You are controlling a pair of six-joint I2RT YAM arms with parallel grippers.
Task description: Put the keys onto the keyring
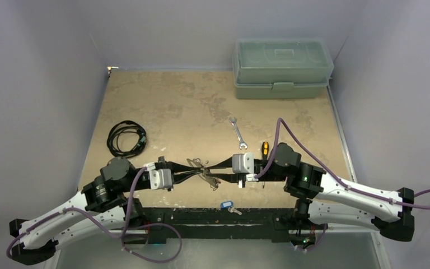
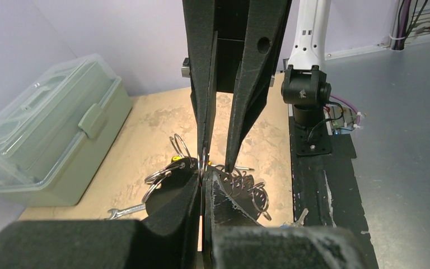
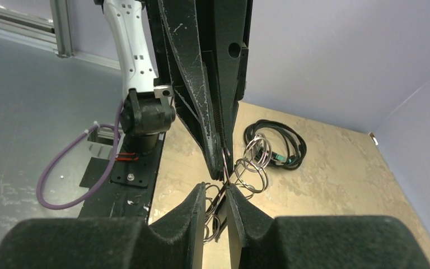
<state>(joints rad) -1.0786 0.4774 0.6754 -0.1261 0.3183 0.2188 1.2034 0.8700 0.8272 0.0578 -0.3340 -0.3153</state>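
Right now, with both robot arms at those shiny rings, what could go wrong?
The left fingers pinch one thin wire of the keyring, so it might slip or twist. The right fingers crowd the same tangle; pulling apart could bend loops. The blue key lies on the black strip at the near edge, where it might get knocked off.

Left end effector [image 3: 219, 162] pinching keyring [image 3: 247, 168], cable [image 3: 298, 147] behind
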